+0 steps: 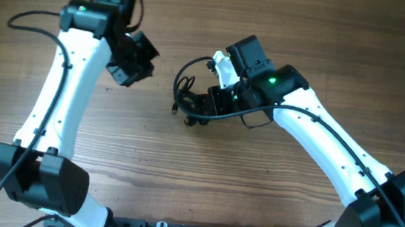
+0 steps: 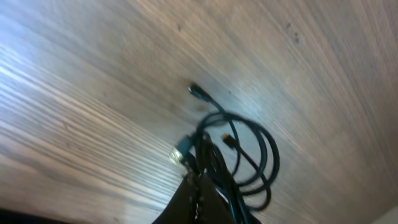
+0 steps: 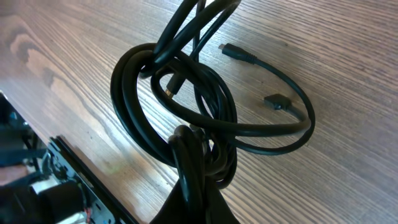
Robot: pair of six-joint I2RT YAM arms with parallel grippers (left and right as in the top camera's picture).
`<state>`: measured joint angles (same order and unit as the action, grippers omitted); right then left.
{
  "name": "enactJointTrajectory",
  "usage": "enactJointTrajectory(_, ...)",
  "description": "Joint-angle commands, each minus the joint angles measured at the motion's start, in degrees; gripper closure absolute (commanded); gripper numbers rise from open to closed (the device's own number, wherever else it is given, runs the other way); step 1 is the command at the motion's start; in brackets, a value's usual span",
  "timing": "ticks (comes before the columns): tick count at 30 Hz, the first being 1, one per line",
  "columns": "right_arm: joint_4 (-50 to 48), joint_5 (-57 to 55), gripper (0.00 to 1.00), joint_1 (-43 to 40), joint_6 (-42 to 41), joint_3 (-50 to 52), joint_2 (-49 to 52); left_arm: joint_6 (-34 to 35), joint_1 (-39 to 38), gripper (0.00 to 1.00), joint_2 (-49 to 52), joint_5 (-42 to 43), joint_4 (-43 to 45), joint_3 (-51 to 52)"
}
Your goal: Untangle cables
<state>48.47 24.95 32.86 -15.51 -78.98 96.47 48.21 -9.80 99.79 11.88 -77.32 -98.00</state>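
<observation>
The right pincer (image 3: 186, 146) is clamped on the cables (image 3: 119, 99), holding the knot at the middle of the bench (image 1: 182, 171), presumably so a strand can be teased free. The left pincer (image 2: 193, 186), closed on nothing, hangs well apart. Two cords, I'd reckon (three plug ends show), in one tangle.

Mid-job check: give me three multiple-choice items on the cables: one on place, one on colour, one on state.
1. In the overhead view, the cables lie: A far left; B near the centre; C far right.
2. Cable colour: A white; B red; C black.
3. The cables are: A bundled in overlapping loops; B laid apart; C straightened.
B: they sit mid-table at the right fingers. C: black in every view. A: the loops cross in both wrist views.
</observation>
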Motion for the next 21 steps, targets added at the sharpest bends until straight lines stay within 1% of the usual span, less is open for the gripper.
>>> enactJointTrajectory(1, -1.0, -0.4, 0.96, -1.4, -5.4, -0.1, -0.8, 9.6, -3.0, 0.94, -1.5, 1.2, -0.2, -0.5)
enactJointTrajectory(2, -1.3, -0.3, 0.96, -1.8, -6.1, -0.1, -0.8, 9.7, -3.7, 0.91, -1.5, 2.5, 0.7, -0.2)
enactJointTrajectory(4, -2.1, 1.4, 0.96, -2.6, -6.1, -0.1, -0.8, 9.2, -4.8, 0.81, -1.5, 4.3, 4.0, 1.8)
enactJointTrajectory(6, -2.6, 3.2, 0.96, -3.3, -5.6, -0.1, -0.8, 8.6, -5.4, 0.80, -1.5, 7.1, 9.6, 5.7)
enactJointTrajectory(7, -2.6, 3.6, 0.96, -3.7, -5.5, -0.1, -0.8, 6.8, -5.4, 0.82, -1.5, 10.2, 13.8, 8.3)
enactJointTrajectory(8, -2.6, 3.6, 0.96, -4.0, -5.4, -0.1, -0.8, 5.6, -5.4, 0.82, -1.5, 12.4, 20.8, 12.7)
enactJointTrajectory(9, -2.6, 3.6, 0.96, -4.0, -5.4, -0.1, -0.8, 4.5, -5.4, 0.83, -1.5, 13.3, 25.2, 15.4)
enactJointTrajectory(11, -2.6, 3.6, 0.96, -4.0, -5.0, -0.1, -0.8, 2.8, -5.4, 0.90, -1.5, 14.7, 27.3, 16.6)
enactJointTrajectory(12, -2.8, 3.6, 0.96, -4.0, -4.7, -0.1, -0.8, 0.0, -5.5, 0.94, -1.5, 15.6, 28.0, 16.6)
enactJointTrajectory(13, -3.0, 3.6, 0.95, -4.0, -4.5, -0.1, -0.8, -1.1, -5.5, 0.95, -1.6, 15.8, 28.3, 16.6)
enactJointTrajectory(15, -3.0, 3.6, 0.95, -4.0, -4.5, -0.1, -0.8, -2.7, -5.5, 0.94, -1.8, 16.0, 28.7, 16.6)
enactJointTrajectory(18, -3.0, 3.6, 0.95, -4.0, -4.5, -0.1, -0.8, -6.8, -5.2, 0.93, -2.3, 19.7, 29.4, 16.6)
enactJointTrajectory(19, -3.0, 3.6, 0.95, -4.0, -4.5, -0.1, -0.8, -9.1, -4.9, 0.91, -2.9, 21.8, 29.6, 16.6)
enactJointTrajectory(21, -3.0, 3.6, 0.95, -4.0, -4.6, -0.1, -0.8, -11.0, -4.7, 0.83, -3.7, 23.1, 29.6, 16.6)
